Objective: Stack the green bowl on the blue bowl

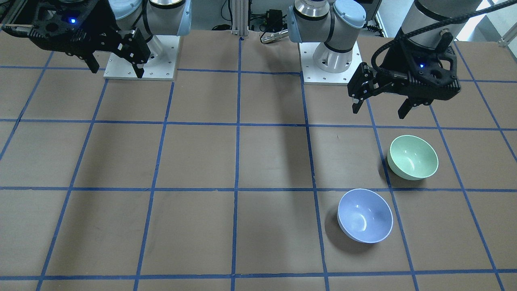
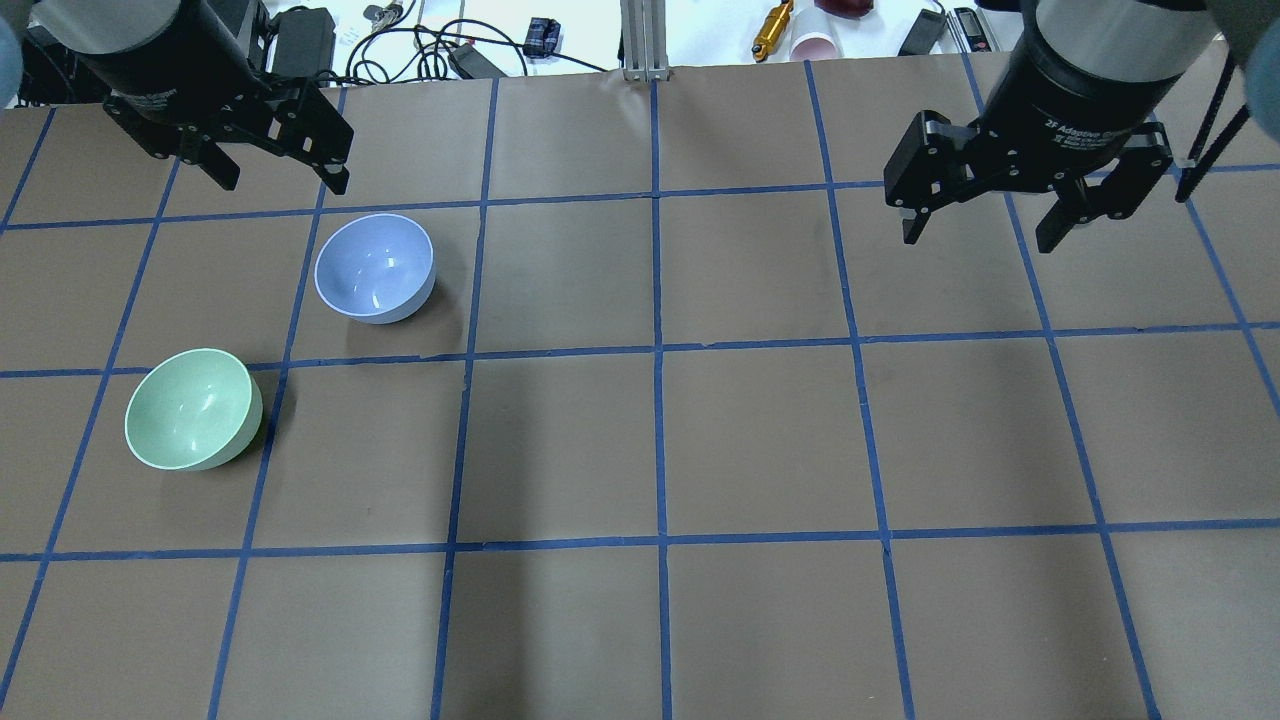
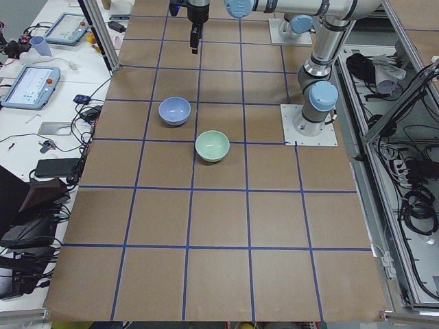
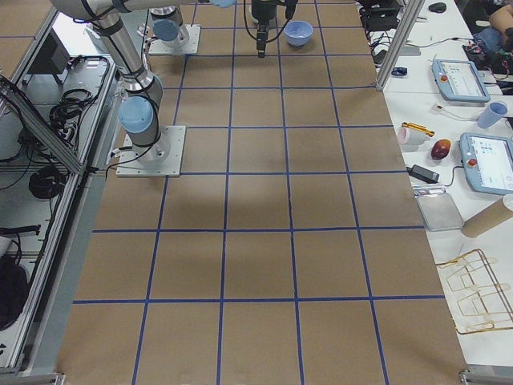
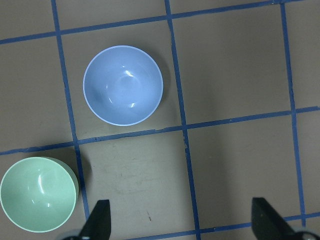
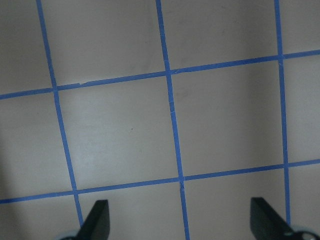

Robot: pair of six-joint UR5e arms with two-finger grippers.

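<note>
The green bowl (image 1: 412, 157) (image 2: 192, 408) (image 3: 212, 145) stands upright on the brown table on my left side. The blue bowl (image 1: 364, 216) (image 2: 375, 267) (image 3: 174, 110) stands upright a short way from it, farther from my base; the two are apart. Both bowls are empty. My left gripper (image 1: 379, 112) (image 2: 284, 184) is open and empty, held above the table. Its wrist view shows the blue bowl (image 5: 123, 85) and the green bowl (image 5: 38, 194) below its fingers (image 5: 100, 220). My right gripper (image 1: 117, 72) (image 2: 978, 240) is open and empty, high over bare table on the other side.
The two arm base plates (image 1: 141, 56) (image 1: 331, 60) sit at the near edge. Cables and small tools (image 2: 400, 40) and an aluminium post (image 2: 645, 40) lie beyond the far edge. Blue tape lines (image 2: 657, 350) divide the table into squares.
</note>
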